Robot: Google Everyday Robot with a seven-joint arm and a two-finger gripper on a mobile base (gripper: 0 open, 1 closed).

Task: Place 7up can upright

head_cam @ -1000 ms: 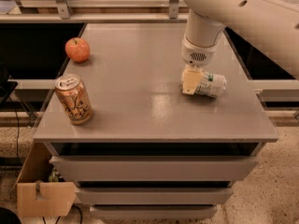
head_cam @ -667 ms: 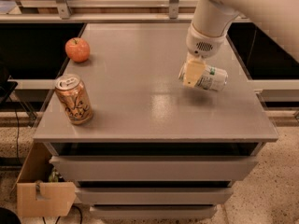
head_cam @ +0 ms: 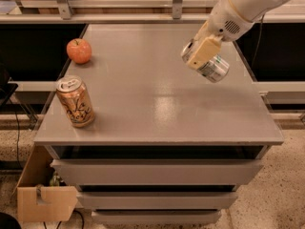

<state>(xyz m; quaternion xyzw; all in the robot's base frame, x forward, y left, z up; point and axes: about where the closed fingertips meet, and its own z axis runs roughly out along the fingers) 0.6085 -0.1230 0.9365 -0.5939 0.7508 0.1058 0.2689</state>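
Note:
The 7up can (head_cam: 214,68) is a silver-white can with green marks. It hangs tilted on its side in the air above the right part of the grey table (head_cam: 157,104). My gripper (head_cam: 204,55) comes in from the upper right on a white arm and is shut on the can, with a cream-coloured finger (head_cam: 204,51) across the can's near side. The can's top end points left and up, and its base points right and down.
An orange-gold can with script lettering (head_cam: 75,102) stands upright near the table's front left edge. An apple (head_cam: 79,50) lies at the left rear. A cardboard box (head_cam: 43,194) sits on the floor at the lower left. A shelf rail runs behind the table.
My gripper has lifted the 7up can off the table's right side and carried it up, tilting it in the air. The orange-gold can and apple have not moved.

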